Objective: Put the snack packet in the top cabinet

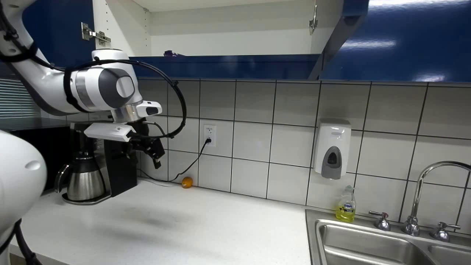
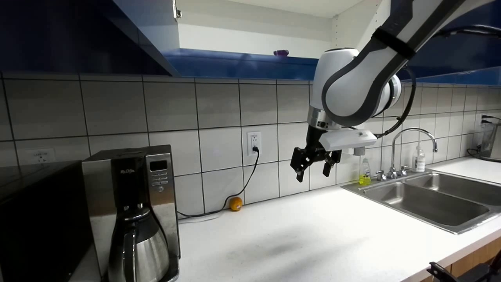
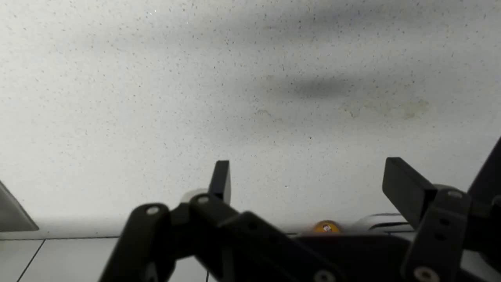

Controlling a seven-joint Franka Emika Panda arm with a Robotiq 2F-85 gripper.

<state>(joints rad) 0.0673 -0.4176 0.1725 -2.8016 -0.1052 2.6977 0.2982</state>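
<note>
I hang my black two-fingered claw (image 2: 313, 173) over white speckled tabletop (image 3: 156, 98), spread wide, tabletop showing through gap. Small dark purple snack packet (image 2: 281, 53) up in wide, white-and-blue top cabinet (image 1: 228, 42); only its top peeks over blue front edge, rest hidden. Small round orange fruit (image 2: 235, 204) sits on tabletop near black-and-silver coffee maker (image 2: 130, 180) with steel jug (image 2: 148, 254).

One hand (image 2: 313, 174), one orange (image 2: 235, 203), two bottles (image 2: 419, 161), two basins (image 2: 426, 201).
</note>
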